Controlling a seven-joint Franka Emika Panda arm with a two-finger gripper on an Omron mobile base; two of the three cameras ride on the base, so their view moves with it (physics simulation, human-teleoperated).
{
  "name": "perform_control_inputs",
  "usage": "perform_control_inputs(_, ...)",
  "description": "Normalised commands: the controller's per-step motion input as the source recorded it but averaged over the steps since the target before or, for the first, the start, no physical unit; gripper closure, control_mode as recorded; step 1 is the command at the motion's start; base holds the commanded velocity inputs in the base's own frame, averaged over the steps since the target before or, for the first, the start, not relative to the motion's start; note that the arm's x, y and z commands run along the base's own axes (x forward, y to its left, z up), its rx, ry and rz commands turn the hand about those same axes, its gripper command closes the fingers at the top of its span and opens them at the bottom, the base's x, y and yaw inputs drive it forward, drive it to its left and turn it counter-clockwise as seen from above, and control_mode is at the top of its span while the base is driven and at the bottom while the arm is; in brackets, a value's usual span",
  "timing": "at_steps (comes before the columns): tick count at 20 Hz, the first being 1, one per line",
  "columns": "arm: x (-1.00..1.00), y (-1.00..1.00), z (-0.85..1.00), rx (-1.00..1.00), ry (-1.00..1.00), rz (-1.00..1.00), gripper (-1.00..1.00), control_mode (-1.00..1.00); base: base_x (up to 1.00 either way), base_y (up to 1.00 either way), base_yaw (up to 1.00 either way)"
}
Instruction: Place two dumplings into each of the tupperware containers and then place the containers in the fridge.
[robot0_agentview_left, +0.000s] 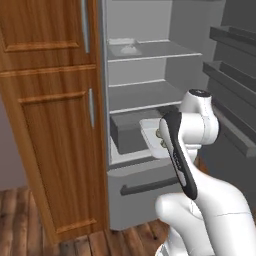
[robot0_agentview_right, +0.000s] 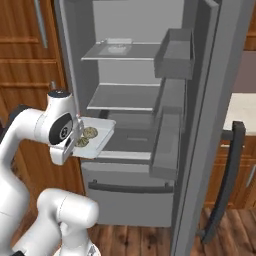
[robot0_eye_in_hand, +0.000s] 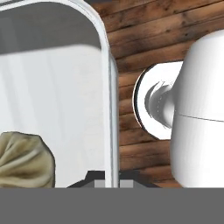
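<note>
Claw (robot0_eye_in_hand: 112, 181) clamped on near rim of tray (robot0_agentview_right: 102, 136) w/ two dumplings (robot0_agentview_right: 90, 132) inside, held level at front edge of open fridge (robot0_agentview_right: 135, 75), just above drawer (robot0_agentview_right: 131, 197). 2nd tray (robot0_agentview_right: 116, 48) at back of top shelf.

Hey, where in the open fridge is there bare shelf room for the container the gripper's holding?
Middle shelf, between top shelf and drawer, looks bare. Top shelf is free right of the container already there. The held container hangs just before the drawer.
</note>
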Motion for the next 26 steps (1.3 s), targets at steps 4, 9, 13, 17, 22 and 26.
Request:
perform_control_inputs(4,0.0,0.0,0.0,0.0,0.0,0.0,1.0,1.0,0.57,-0.28,0.04)
perform_control_inputs(9,0.0,0.0,0.0,0.0,0.0,0.0,1.0,1.0,0.63,-0.02,0.08)
perform_control_inputs(13,0.0,0.0,0.0,0.0,0.0,0.0,1.0,1.0,0.73,0.0,0.11)
perform_control_inputs(17,0.0,0.0,0.0,0.0,0.0,0.0,1.0,1.0,0.66,0.0,0.12)
perform_control_inputs(22,0.0,0.0,0.0,0.0,0.0,0.0,1.0,1.0,0.2,-0.07,0.03)
perform_control_inputs(26,0.0,0.0,0.0,0.0,0.0,0.0,1.0,1.0,0.21,-0.11,0.0)
